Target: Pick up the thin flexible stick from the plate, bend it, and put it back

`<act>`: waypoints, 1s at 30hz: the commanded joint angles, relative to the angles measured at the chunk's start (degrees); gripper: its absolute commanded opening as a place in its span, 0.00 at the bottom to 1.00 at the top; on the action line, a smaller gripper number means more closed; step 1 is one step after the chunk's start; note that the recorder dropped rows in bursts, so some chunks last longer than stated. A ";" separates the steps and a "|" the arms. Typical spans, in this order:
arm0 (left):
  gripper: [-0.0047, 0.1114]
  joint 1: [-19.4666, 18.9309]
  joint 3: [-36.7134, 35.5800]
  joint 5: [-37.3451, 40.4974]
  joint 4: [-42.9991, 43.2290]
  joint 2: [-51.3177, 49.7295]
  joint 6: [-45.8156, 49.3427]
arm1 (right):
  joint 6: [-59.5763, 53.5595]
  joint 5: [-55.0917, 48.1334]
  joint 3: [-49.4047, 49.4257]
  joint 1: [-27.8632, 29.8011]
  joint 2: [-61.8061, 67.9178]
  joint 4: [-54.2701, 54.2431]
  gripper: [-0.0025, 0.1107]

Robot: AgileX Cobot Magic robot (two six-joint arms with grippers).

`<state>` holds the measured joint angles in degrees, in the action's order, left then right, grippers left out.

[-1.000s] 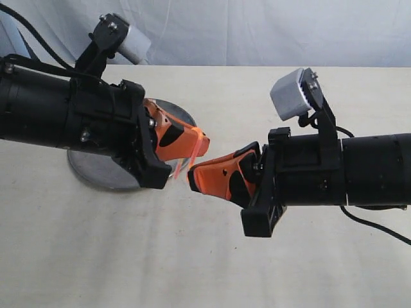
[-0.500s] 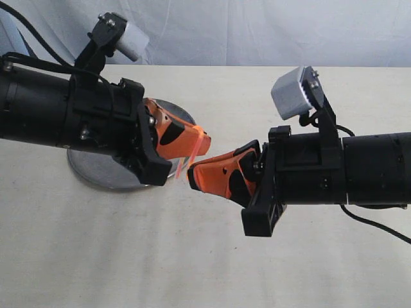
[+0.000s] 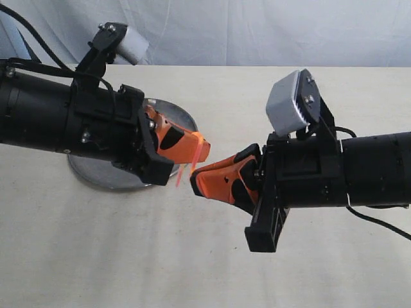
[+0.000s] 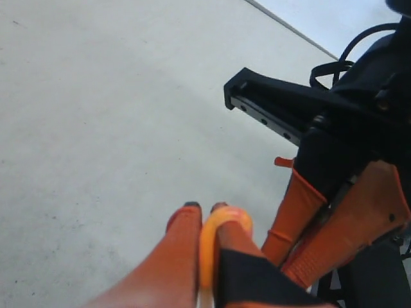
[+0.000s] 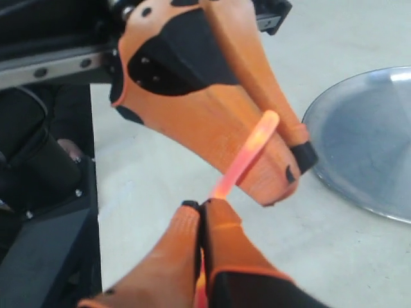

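The thin flexible stick (image 3: 193, 160) is held in the air between both grippers, just right of the silver plate (image 3: 93, 172). My left gripper (image 3: 201, 149) is shut on it partway along; in the left wrist view the stick (image 4: 209, 239) curves over a fingertip of that gripper (image 4: 204, 208). My right gripper (image 3: 194, 180) is shut on another part of it. In the right wrist view the glowing pink stick (image 5: 247, 154) runs from my right gripper (image 5: 200, 205) up to the left gripper's fingers (image 5: 212, 115). The plate (image 5: 369, 138) holds nothing that I can see.
Both black arms meet over the cream table (image 3: 160, 256). A white backdrop (image 3: 257, 32) rises behind the table's far edge. The right arm's fingers (image 4: 297, 212) and black mount (image 4: 282, 109) fill one side of the left wrist view.
The right arm has rolled, tipping its wrist camera up, and its fingertips shifted slightly down. The left gripper stayed put. The stick now looks more bent.
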<state>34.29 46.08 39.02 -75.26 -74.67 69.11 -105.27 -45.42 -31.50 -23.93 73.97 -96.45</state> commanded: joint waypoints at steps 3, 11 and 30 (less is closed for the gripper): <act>0.04 0.64 1.17 3.37 -6.56 0.71 -2.64 | -2.18 2.07 0.37 -0.13 0.62 7.88 0.01; 0.04 0.64 1.17 3.37 -7.17 0.71 -3.79 | -3.84 4.03 0.37 -0.13 0.62 11.33 0.01; 0.04 0.64 1.17 -0.55 0.04 0.71 -3.96 | 1.28 4.24 0.37 -0.13 0.62 9.68 0.05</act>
<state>34.29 45.82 39.18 -71.44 -75.18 66.39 -107.78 -42.57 -32.13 -23.93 73.78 -89.96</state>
